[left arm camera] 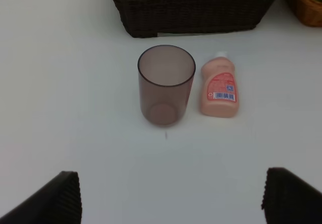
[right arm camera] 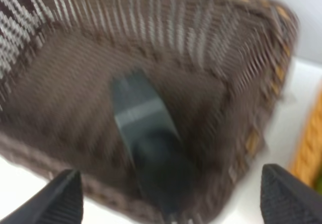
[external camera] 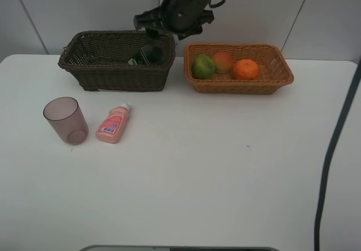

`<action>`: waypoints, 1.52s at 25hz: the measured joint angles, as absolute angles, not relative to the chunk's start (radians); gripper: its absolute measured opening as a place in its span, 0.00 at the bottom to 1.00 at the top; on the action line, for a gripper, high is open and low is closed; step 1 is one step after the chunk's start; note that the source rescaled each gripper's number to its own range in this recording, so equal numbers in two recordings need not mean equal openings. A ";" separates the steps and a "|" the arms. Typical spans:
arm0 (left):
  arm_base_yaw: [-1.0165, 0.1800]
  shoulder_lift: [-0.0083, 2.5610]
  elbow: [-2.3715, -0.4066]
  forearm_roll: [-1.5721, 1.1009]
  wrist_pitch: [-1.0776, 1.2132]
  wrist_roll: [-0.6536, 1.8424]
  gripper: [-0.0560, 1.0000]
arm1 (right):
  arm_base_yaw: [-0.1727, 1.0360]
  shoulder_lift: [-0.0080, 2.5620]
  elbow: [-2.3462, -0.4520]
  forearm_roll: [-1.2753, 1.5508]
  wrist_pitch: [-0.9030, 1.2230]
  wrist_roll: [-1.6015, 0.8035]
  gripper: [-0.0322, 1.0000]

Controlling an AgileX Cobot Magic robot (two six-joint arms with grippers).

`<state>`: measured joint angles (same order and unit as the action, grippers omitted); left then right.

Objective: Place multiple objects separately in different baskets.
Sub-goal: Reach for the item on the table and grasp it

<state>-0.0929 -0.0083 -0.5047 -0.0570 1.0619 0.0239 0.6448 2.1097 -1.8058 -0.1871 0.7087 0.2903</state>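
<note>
right gripper jaws spread over dark basket, far left, green bottle lying loose inside, left gripper jaws wide, cup and pink bottle near left, three fruits in tan basket

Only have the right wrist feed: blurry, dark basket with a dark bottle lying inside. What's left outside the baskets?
Observer: Two things. A mauve cup stands upright and a pink bottle lies on its side beside it, both in front of the dark basket.
Operator: Tan basket contents?
Observer: The tan basket holds three fruits in a row: a green-yellow fruit, a red-yellow fruit and an orange.
Operator: Left gripper?
Observer: The left gripper is open with nothing between its fingers, and its camera faces the cup and the pink bottle.
</note>
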 joint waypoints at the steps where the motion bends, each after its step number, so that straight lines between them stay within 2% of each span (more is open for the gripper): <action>1: -0.093 -0.008 -0.505 -0.057 1.062 0.024 0.93 | 0.645 2.099 -1.806 -0.186 0.760 0.273 0.65; 6: -0.093 -0.008 -0.505 -0.057 1.062 0.024 0.93 | 0.627 2.013 -1.755 -0.182 0.927 0.254 0.65; 16: -0.093 -0.008 -0.505 -0.057 1.062 0.024 0.93 | 0.440 1.642 -1.278 -0.131 0.879 0.300 0.65; 22: -0.093 -0.008 -0.505 -0.057 1.062 0.024 0.93 | 0.313 1.323 -1.018 -0.135 0.881 0.303 0.65; 25: -0.093 -0.008 -0.505 -0.057 1.062 0.024 0.93 | 0.295 1.159 -0.915 -0.142 0.900 0.303 0.65; 30: -0.093 -0.008 -0.505 -0.057 1.062 0.024 0.93 | 0.295 0.917 -0.818 -0.138 0.973 0.265 0.65; 38: -0.093 -0.008 -0.505 -0.057 1.062 0.024 0.93 | 0.295 0.603 -0.799 -0.087 1.127 0.128 0.65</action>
<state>-0.0929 -0.0083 -0.5047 -0.0570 1.0619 0.0239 0.2954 0.6035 -0.7987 -0.0870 1.1266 0.1278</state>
